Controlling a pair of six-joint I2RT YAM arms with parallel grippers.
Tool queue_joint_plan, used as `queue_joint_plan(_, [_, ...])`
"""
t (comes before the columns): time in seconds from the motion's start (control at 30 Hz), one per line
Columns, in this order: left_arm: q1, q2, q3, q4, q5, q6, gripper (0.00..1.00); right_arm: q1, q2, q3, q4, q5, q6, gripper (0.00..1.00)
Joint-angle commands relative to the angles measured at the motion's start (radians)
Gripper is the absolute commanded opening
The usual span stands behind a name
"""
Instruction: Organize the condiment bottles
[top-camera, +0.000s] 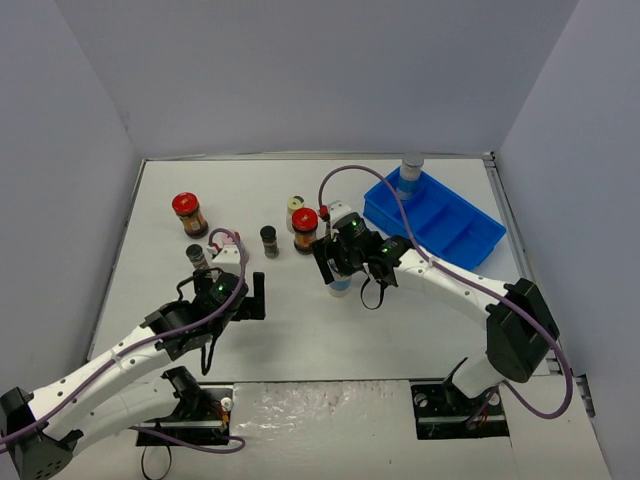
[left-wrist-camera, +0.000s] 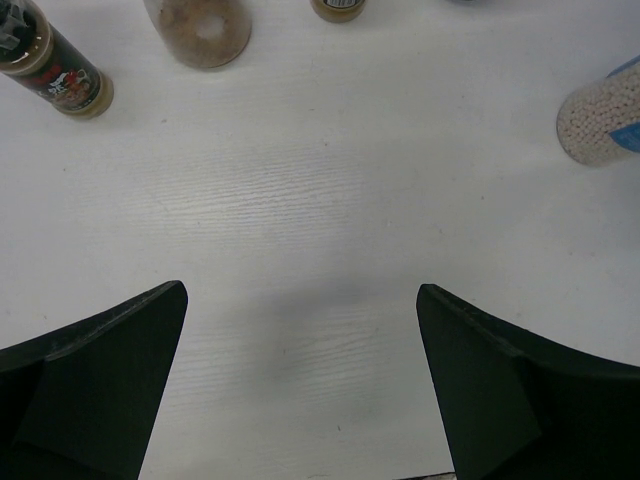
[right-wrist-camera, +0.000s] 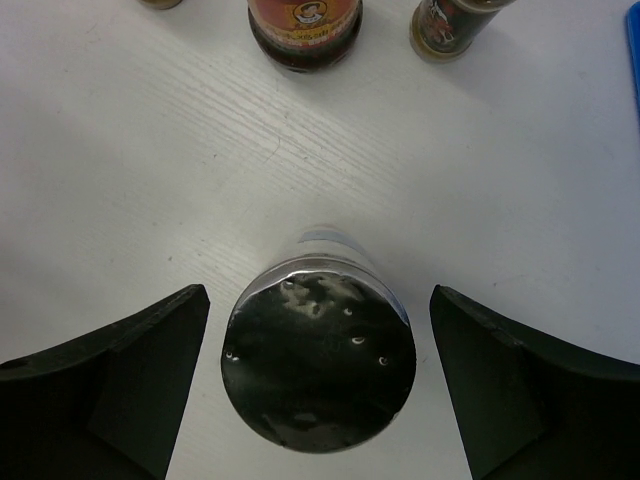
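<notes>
My right gripper (top-camera: 338, 268) is open and straddles the shiny cap of a grey-capped, blue-labelled bottle (right-wrist-camera: 318, 360), fingers (right-wrist-camera: 120, 380) apart from it on both sides. That bottle (left-wrist-camera: 600, 118) also shows at the right of the left wrist view. My left gripper (top-camera: 258, 297) is open and empty over bare table (left-wrist-camera: 300, 300). Two red-lidded jars (top-camera: 187, 213) (top-camera: 305, 229), a cream-lidded jar (top-camera: 296, 205) and two tiny dark-capped bottles (top-camera: 269, 241) (top-camera: 197, 257) stand on the table. A second grey-capped bottle (top-camera: 411, 174) stands in the blue tray (top-camera: 470, 235).
The left wrist view shows a tiny bottle (left-wrist-camera: 55, 65) and a jar with pinkish-brown contents (left-wrist-camera: 200, 30) ahead. The right wrist view shows a red-lidded jar's base (right-wrist-camera: 305, 25), a tiny bottle (right-wrist-camera: 450, 25) and the tray's edge (right-wrist-camera: 636, 40). Grey walls surround the table.
</notes>
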Motion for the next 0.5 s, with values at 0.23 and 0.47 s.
queue_joint_plan(0.23, [0.007, 0.059, -0.011, 0.13, 0.034, 0.052, 0.97, 0.004, -0.032, 0.002, 0.051, 0.087, 0.037, 0.2])
queue_joint_plan(0.47, [0.008, 0.057, -0.039, 0.203, 0.069, 0.083, 0.97, -0.117, -0.091, 0.199, -0.057, 0.151, -0.018, 0.0])
